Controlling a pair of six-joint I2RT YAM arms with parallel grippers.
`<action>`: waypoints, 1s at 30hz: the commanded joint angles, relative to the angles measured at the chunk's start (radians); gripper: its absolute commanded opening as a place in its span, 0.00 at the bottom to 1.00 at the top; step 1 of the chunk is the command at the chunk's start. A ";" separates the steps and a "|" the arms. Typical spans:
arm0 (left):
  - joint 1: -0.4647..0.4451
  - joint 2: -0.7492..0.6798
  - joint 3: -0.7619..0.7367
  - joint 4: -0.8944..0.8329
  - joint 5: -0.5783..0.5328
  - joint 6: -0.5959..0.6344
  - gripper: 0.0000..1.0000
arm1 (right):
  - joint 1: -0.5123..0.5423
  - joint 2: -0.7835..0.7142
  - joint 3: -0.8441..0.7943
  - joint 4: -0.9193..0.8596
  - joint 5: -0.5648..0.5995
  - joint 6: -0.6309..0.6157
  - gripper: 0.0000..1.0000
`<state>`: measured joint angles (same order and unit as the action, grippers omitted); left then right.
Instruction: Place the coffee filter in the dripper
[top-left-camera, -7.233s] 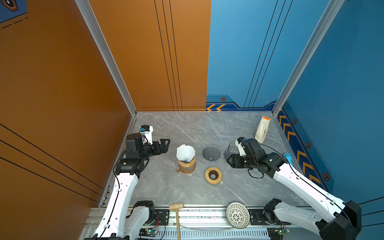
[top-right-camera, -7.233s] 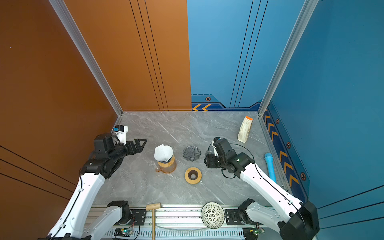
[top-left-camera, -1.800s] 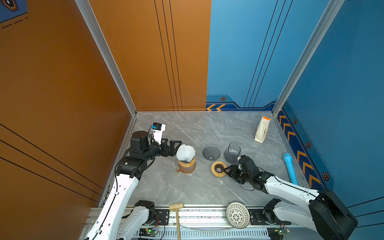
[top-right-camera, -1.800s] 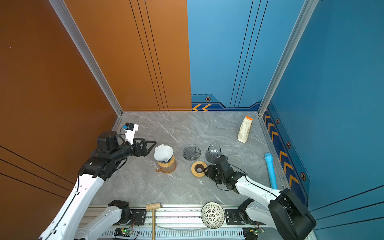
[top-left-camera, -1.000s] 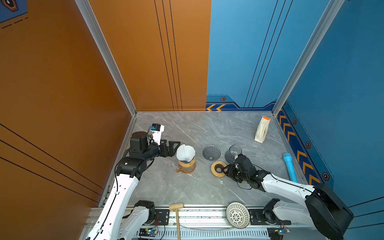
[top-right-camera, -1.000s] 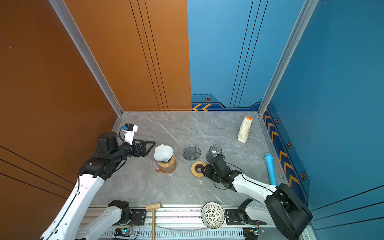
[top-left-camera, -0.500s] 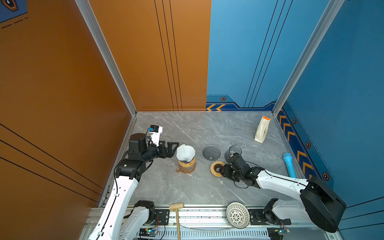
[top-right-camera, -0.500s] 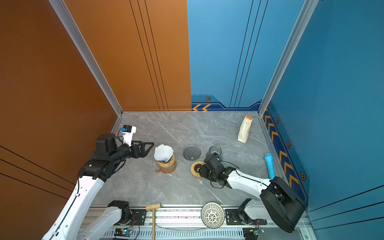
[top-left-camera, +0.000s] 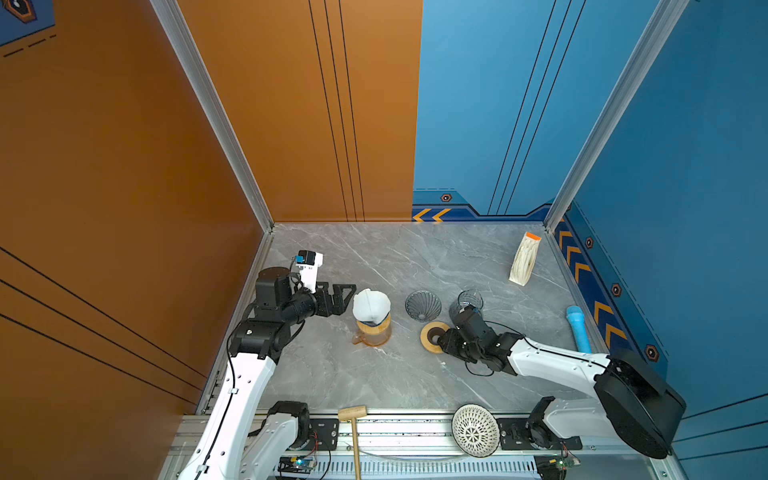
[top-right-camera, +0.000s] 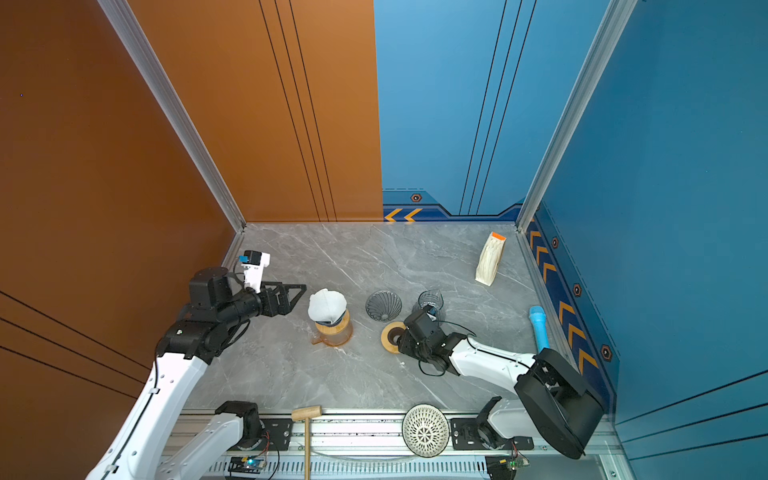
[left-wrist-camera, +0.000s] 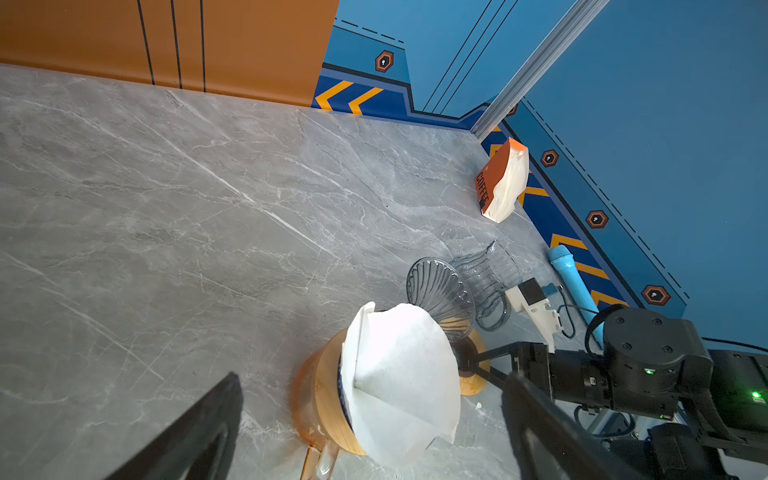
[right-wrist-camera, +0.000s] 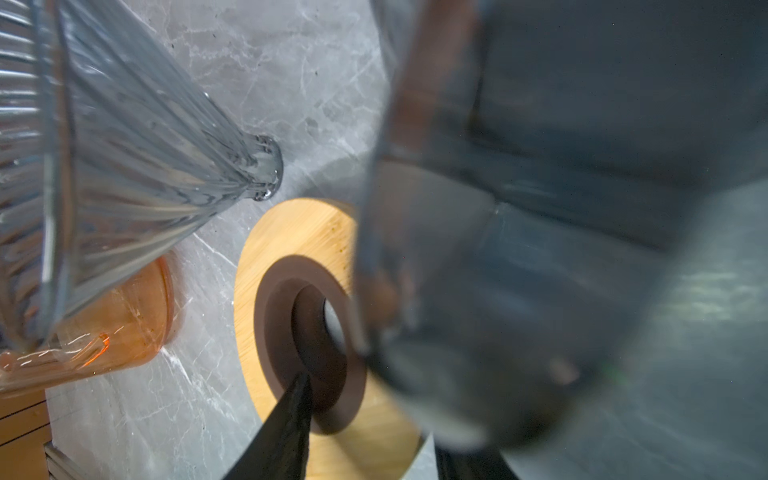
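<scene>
The white coffee filter (top-left-camera: 371, 304) (top-right-camera: 327, 306) (left-wrist-camera: 399, 374) sits as a cone on an amber glass carafe with a wooden collar (top-left-camera: 374, 329). The ribbed glass dripper (top-left-camera: 422, 305) (top-right-camera: 383, 305) (left-wrist-camera: 440, 291) (right-wrist-camera: 104, 166) lies to its right, off its base. My left gripper (top-left-camera: 348, 297) (top-right-camera: 297, 298) (left-wrist-camera: 372, 378) is open just left of the filter, its fingers pointing toward it without touching. My right gripper (top-left-camera: 442, 338) (top-right-camera: 399, 336) (right-wrist-camera: 374, 419) is part open at the wooden ring (top-left-camera: 432, 336) (right-wrist-camera: 291, 232), one finger in its dark hole.
A glass cup (top-left-camera: 469, 298) stands close behind my right wrist. A coffee bag (top-left-camera: 524, 259) leans at the back right and a blue cylinder (top-left-camera: 578, 328) lies along the right wall. A wooden mallet (top-left-camera: 352, 415) and a white lattice disc (top-left-camera: 475, 430) rest on the front rail.
My right wrist has slid slightly left at the wooden ring while its arm sank lower. The ring barely shifted. The left gripper moved nearer the filter, then drew back a touch.
</scene>
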<state>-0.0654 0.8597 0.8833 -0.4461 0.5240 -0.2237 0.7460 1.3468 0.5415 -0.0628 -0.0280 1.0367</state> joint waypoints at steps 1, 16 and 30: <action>0.008 -0.010 -0.015 -0.021 0.022 0.027 0.98 | -0.001 0.029 0.037 -0.040 0.024 0.002 0.45; 0.018 -0.011 -0.009 -0.029 0.026 0.029 0.98 | 0.000 -0.049 0.052 -0.149 0.049 -0.019 0.16; 0.018 -0.033 -0.010 -0.029 0.027 0.016 0.98 | -0.009 -0.204 0.068 -0.260 0.025 -0.081 0.01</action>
<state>-0.0570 0.8421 0.8833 -0.4641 0.5285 -0.2092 0.7444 1.1778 0.5991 -0.2653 -0.0208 0.9905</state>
